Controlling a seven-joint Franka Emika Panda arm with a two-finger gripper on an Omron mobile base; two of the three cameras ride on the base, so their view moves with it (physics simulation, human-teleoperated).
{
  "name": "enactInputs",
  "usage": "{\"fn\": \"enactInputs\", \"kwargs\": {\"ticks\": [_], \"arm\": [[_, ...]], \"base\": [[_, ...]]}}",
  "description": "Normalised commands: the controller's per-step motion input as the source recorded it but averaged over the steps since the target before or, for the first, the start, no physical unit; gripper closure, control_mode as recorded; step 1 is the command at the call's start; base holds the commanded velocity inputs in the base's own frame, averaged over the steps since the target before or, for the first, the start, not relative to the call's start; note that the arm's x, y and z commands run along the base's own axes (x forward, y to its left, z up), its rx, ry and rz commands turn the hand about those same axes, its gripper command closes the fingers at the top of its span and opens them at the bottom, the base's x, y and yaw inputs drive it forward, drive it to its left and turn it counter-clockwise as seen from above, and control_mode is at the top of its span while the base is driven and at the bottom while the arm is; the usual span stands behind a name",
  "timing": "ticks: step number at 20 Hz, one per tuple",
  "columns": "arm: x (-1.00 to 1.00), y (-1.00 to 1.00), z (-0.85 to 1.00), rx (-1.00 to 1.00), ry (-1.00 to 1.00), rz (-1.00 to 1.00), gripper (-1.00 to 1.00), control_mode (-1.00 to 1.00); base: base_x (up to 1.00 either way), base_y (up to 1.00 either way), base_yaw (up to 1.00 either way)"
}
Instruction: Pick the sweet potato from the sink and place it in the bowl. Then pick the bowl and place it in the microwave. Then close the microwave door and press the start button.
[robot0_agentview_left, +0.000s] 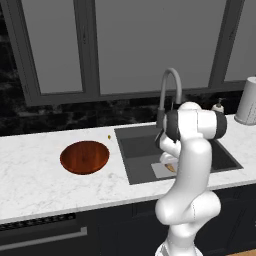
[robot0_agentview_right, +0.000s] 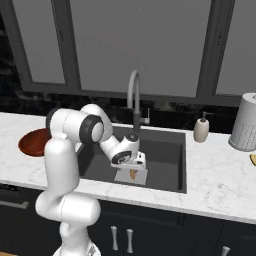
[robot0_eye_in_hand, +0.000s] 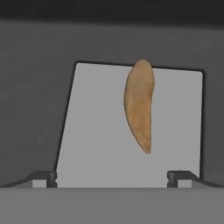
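The sweet potato (robot0_eye_in_hand: 140, 105) lies on the lighter grey square at the bottom of the sink (robot0_eye_in_hand: 35, 87), just above and between my wide-apart fingertips. My gripper (robot0_eye_in_hand: 112, 179) is open and holds nothing. From the right base view, the gripper (robot0_agentview_right: 133, 166) hangs low inside the sink (robot0_agentview_right: 165, 152), directly over the sweet potato (robot0_agentview_right: 132, 174). The reddish-brown bowl (robot0_agentview_left: 85, 157) stands empty on the white marble counter to the left of the sink (robot0_agentview_left: 137, 147); the bowl (robot0_agentview_right: 34, 142) is partly behind my arm in the right base view. The microwave and its door are out of view.
A curved metal faucet (robot0_agentview_right: 134, 92) rises at the sink's back edge, close to my arm. A soap dispenser (robot0_agentview_right: 201, 130) and a white cylindrical canister (robot0_agentview_right: 245, 122) stand on the counter to the right. Grey-framed windows line the back wall.
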Motion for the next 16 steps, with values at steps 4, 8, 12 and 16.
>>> {"fn": "enactInputs", "kwargs": {"ticks": [4,8,12,16], "arm": [[0.28,0.0,-0.28,0.0,0.0,0.0,-1.0,-1.0],[0.24,0.0,-0.29,0.0,0.0,0.0,-1.0,-1.0],[0.21,-0.02,-0.32,0.0,0.0,0.0,-1.0,-1.0],[0.22,-0.06,-0.31,0.0,0.0,0.0,-1.0,-1.0]], "base": [[0.0,0.0,0.0],[0.0,0.0,0.0],[0.0,0.0,0.0],[0.0,0.0,0.0]]}}
